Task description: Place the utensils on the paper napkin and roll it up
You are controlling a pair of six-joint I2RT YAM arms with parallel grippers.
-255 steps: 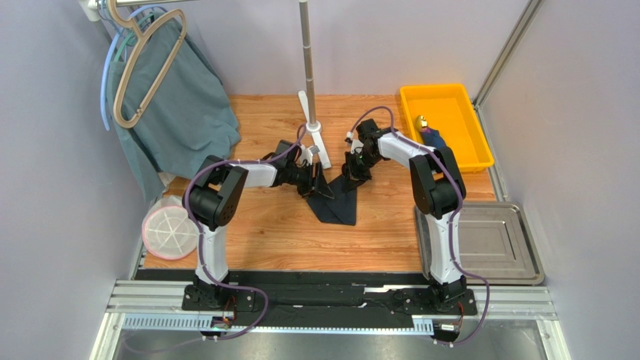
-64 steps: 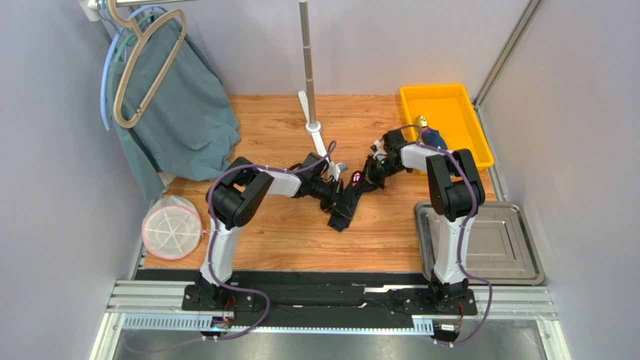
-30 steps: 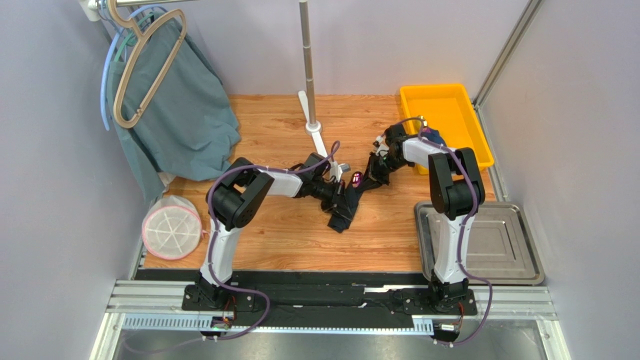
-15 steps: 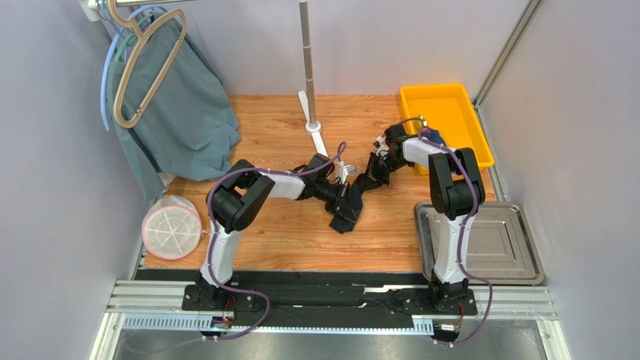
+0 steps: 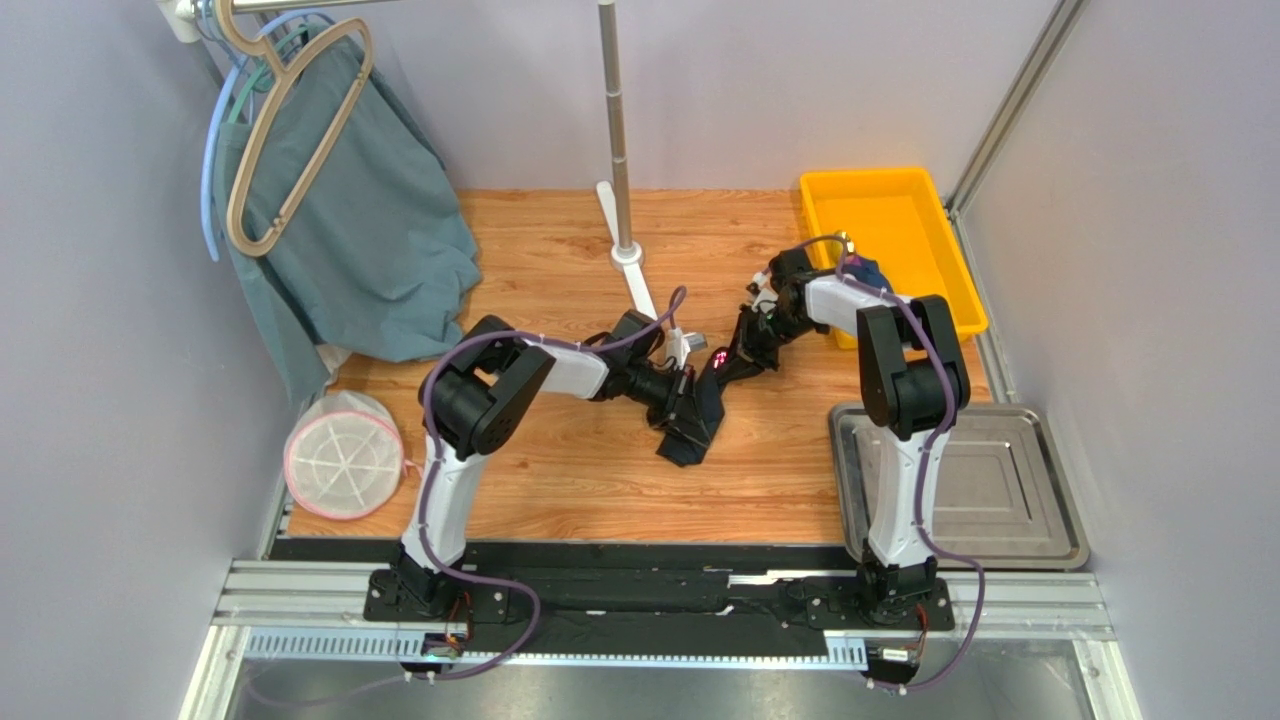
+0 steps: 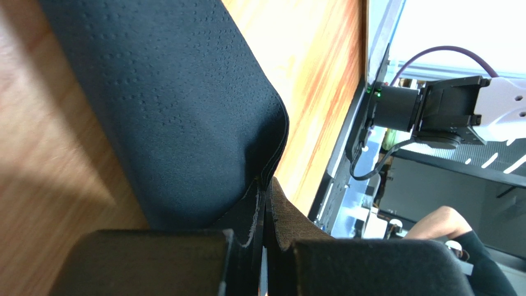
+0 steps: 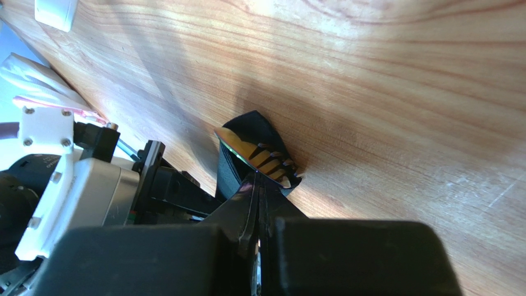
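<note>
Black napkin (image 5: 694, 428) bunched into a folded strip in the middle of the desk (image 5: 556, 465). Pinched tight at one edge by the left fingers (image 5: 681, 384), at the far tip by the right fingers (image 5: 739, 357). Gold fork (image 7: 268, 161) tines peeking from the fold. Yellow bin (image 5: 887, 176) behind, steel tray (image 5: 962, 488) to the right.

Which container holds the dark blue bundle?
The yellow bin at the back right; the bundle lies at its near end. The steel tray shows none.

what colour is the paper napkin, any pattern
Black paper napkin, plain apart from fine embossed dots; left wrist view shows it best.
</note>
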